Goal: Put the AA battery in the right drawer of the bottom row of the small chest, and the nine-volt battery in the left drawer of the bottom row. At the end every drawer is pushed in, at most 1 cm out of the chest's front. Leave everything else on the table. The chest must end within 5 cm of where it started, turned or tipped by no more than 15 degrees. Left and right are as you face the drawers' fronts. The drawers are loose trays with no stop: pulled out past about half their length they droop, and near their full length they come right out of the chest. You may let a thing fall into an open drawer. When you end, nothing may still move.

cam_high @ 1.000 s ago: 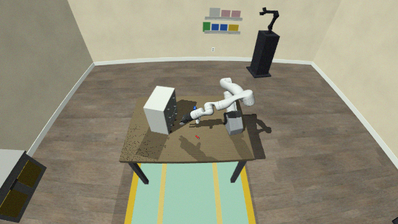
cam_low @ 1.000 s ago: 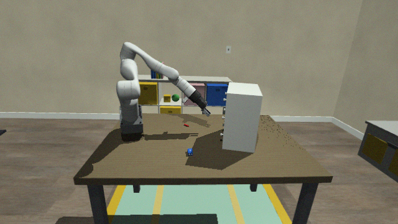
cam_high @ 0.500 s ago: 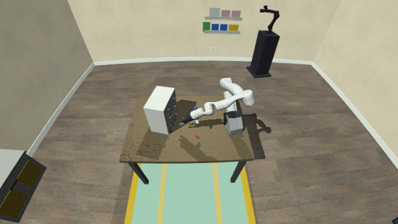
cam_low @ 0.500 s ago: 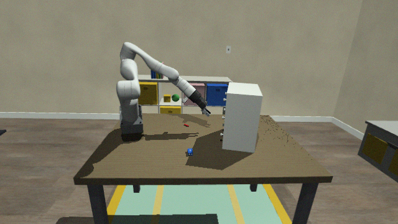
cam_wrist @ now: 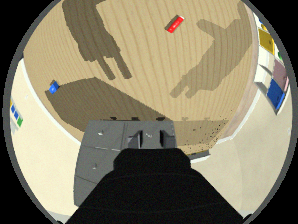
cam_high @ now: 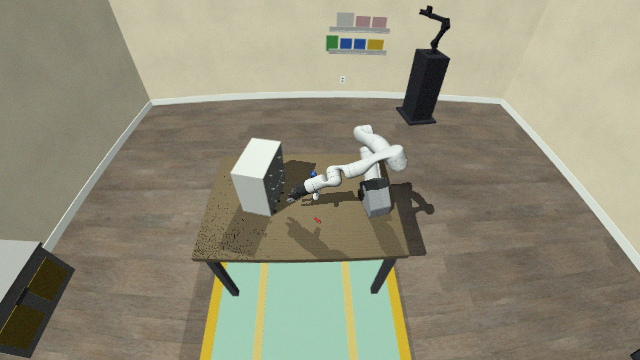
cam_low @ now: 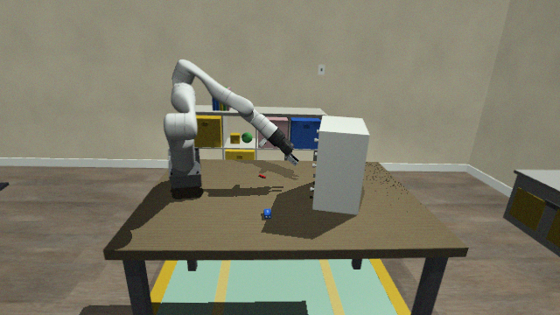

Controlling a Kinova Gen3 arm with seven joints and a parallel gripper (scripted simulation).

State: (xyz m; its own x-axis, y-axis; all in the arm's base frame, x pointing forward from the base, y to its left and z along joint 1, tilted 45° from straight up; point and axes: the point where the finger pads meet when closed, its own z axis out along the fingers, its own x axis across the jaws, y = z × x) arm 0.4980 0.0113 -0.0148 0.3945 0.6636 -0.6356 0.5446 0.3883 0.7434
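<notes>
Here, open pincer at chest, batteries apart behind it.

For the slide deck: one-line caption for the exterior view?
Arm reaching toward the white chest's knobbed drawer front, gripper open and empty; red and blue items remain on the table.

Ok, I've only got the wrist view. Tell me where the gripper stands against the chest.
Observer: From the exterior view, the gripper hangs just short of the white chest's knobbed front, around mid-height, with a gap between them.
Operator: Give me the finger state.
Observer: Open, with nothing between them.
Operator: Now place the blue block for me.
Observer: The blue block lies on the table at the edge of the chest's shadow, well below the gripper and apart from it.
</notes>
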